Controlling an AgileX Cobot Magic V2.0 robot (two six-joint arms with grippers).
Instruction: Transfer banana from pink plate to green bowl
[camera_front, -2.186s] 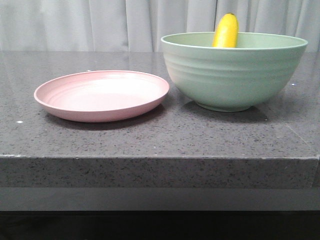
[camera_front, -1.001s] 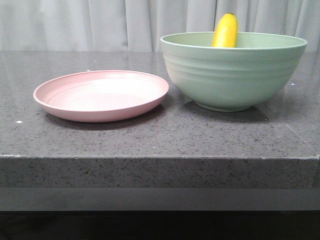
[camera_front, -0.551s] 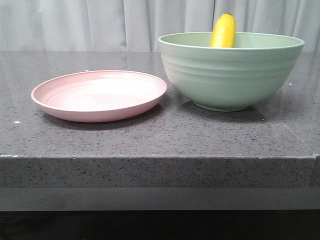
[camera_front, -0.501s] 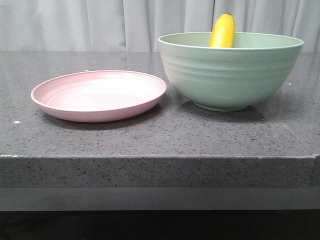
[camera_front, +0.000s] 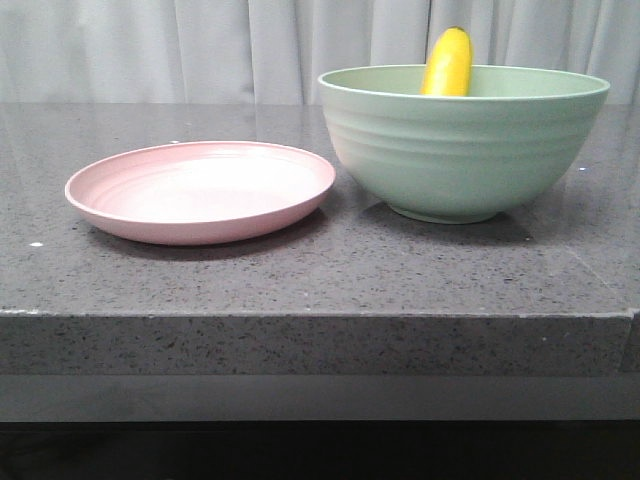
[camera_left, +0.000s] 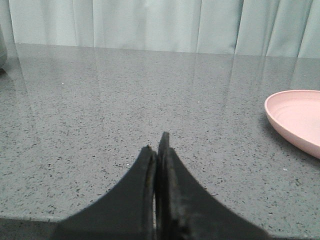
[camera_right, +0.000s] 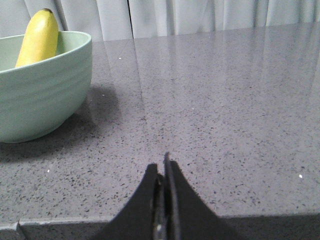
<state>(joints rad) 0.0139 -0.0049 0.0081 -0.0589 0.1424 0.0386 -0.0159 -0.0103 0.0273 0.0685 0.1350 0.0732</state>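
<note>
We see the smooth yellow banana (camera_front: 448, 62) standing in the deep ridged mint-green bowl (camera_front: 462, 150), at three o'clock from the shallow round pink plate (camera_front: 200, 190). Our left gripper (camera_left: 156, 150) and right gripper (camera_right: 163, 167) are both closed on nothing.

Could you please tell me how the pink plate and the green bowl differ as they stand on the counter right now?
The pink plate is shallow with a low rim; the green bowl is deep and far taller. The plate holds nothing, while the bowl holds the banana, its end poking above the rim. The bowl's outside is ridged; the plate shows faint rings inside. Both are round, matte and upright, side by side.
</note>
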